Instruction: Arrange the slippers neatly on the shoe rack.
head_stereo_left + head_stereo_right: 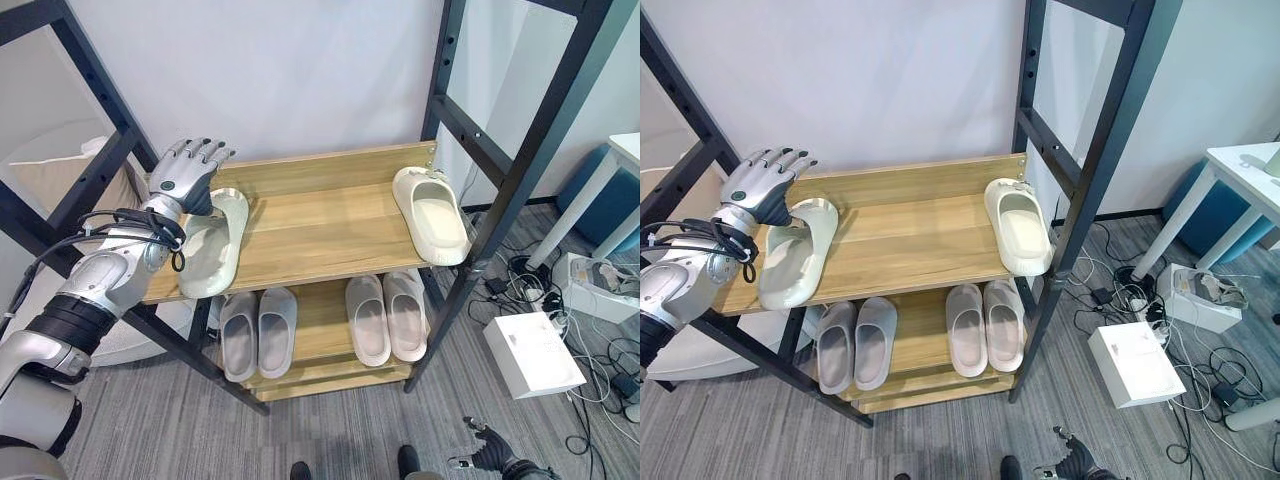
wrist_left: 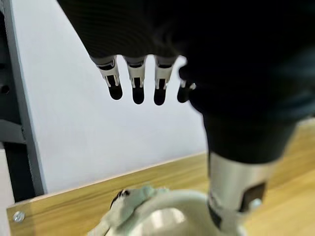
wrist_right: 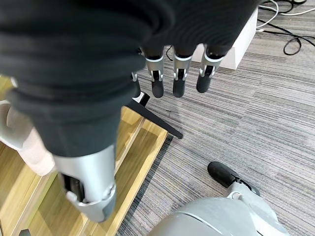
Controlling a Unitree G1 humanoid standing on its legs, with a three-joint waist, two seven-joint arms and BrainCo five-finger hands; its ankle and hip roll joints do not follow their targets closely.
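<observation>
Here the left hand (image 1: 185,175), fingers relaxed, hovers over the cream slipper (image 1: 213,245) near the shelf's (image 1: 320,225) left edge.

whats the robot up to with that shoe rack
It is tidying slippers. The left hand hovers open over a cream slipper at the left end of the shoe rack's top shelf; its mate lies at the right end. A grey pair and a pinkish-beige pair sit on the lower shelf. The right hand hangs open above the floor.

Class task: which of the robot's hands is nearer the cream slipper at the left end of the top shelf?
Left. The left hand hovers open right above that cream slipper; the right hand hangs low over the floor.
</observation>
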